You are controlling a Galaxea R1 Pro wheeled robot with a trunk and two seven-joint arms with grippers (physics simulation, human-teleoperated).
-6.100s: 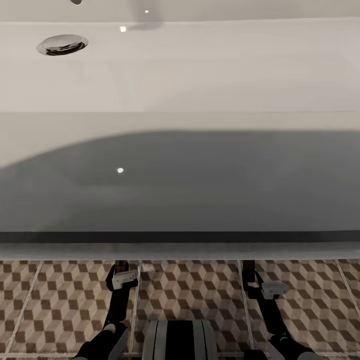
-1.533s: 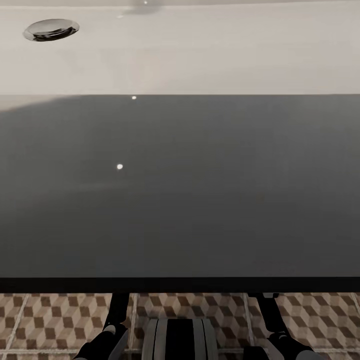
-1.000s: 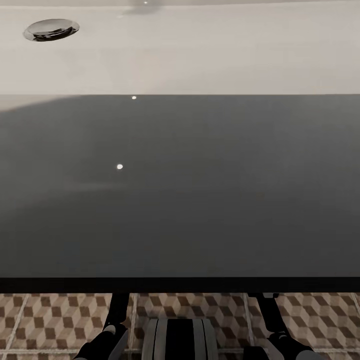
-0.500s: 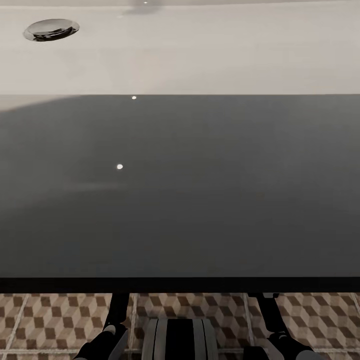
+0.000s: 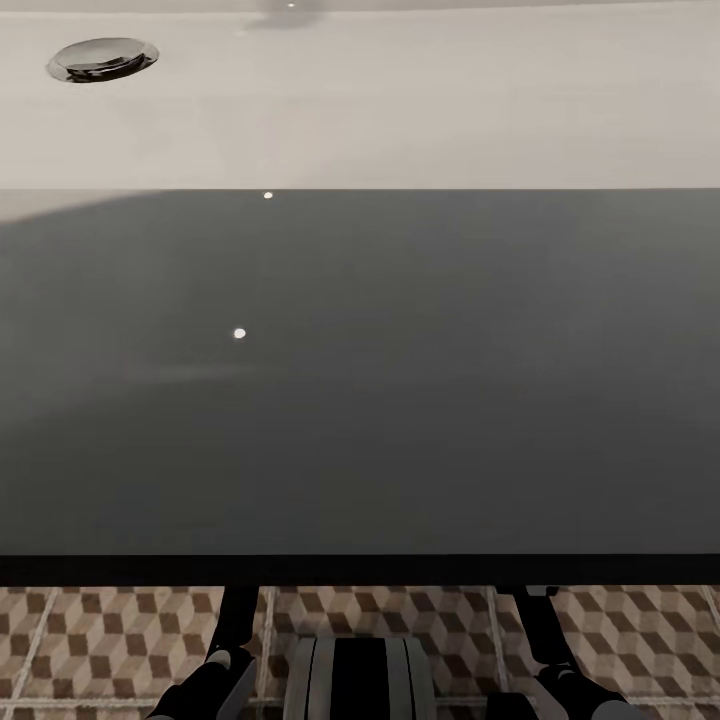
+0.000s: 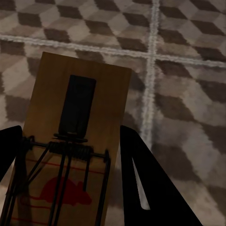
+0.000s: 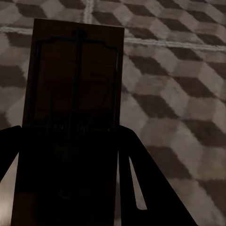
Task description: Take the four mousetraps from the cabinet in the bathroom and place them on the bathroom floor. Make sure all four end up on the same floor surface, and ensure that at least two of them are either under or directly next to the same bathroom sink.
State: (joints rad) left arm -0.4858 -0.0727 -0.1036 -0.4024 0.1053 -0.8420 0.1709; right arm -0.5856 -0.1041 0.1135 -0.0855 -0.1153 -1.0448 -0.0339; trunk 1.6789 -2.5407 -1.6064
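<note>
The left gripper [image 6: 70, 188] clamps a mousetrap [image 6: 77, 136] between its fingers [image 6: 146, 188], board pointing to 12 o'clock over the floor [image 6: 188, 70]. The right gripper [image 7: 68, 188] likewise grips its trap [image 7: 73, 117]. Sink [image 5: 400, 110] overhead.

No readable text, labels or numbers, only a red mouse-shaped mark printed on the mousetrap [image 6: 70, 155] seen from the left wrist, no lettering legible beside it

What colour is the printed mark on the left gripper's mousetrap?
Red, on the tan mousetrap; the left wrist view shows it best.
</note>
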